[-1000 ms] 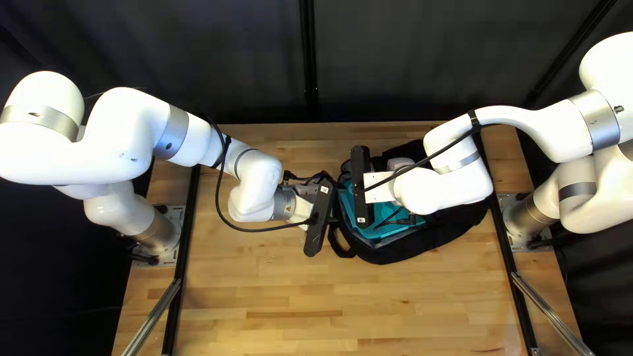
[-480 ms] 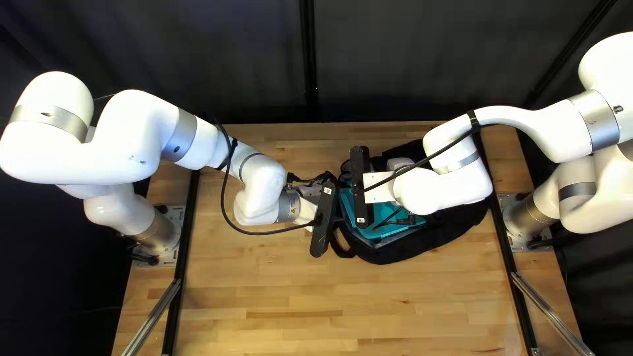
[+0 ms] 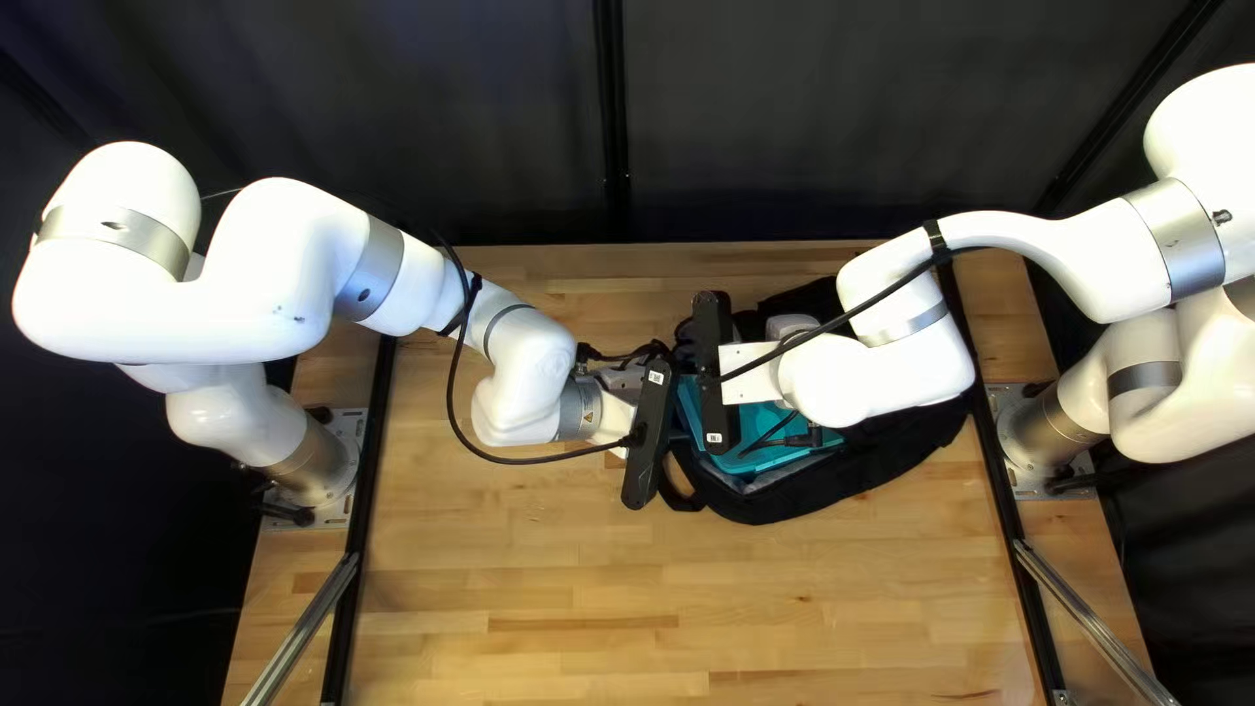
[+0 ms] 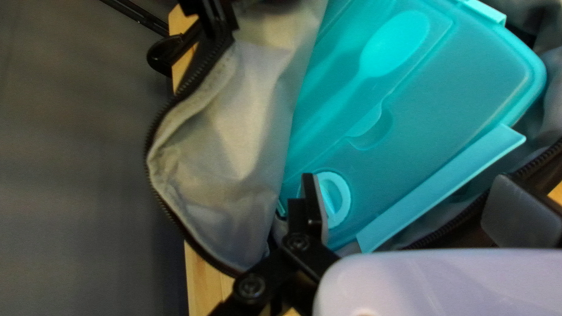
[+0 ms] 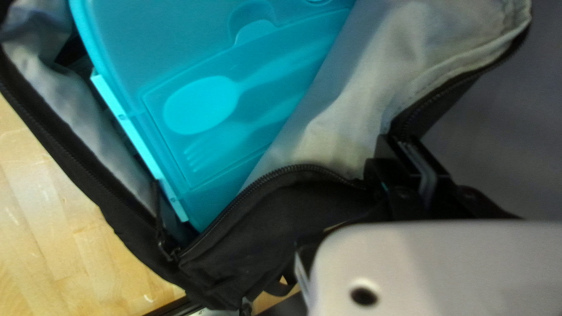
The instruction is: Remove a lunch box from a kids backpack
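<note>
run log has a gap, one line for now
right end effector: shut on backpack edge | left end effector: open at lunch box | lunch box: inside backpack

My left arm (image 3: 281,275) stands on its base (image 3: 314,458) toward nine o'clock in the top left view, its forearm slanting toward four. I've got its gripper (image 3: 649,432) close beside the other, casing lined roughly twelve to six. The right arm (image 3: 1072,262) reaches toward nine from its base (image 3: 1046,432) around four, its wrist (image 3: 902,353) bent and its gripper (image 3: 713,379) also lying twelve to six. On my wrist feeds, the left gripper (image 4: 410,190) has its fingers spread wide; the right gripper (image 5: 410,158) has them pinched together.
</note>
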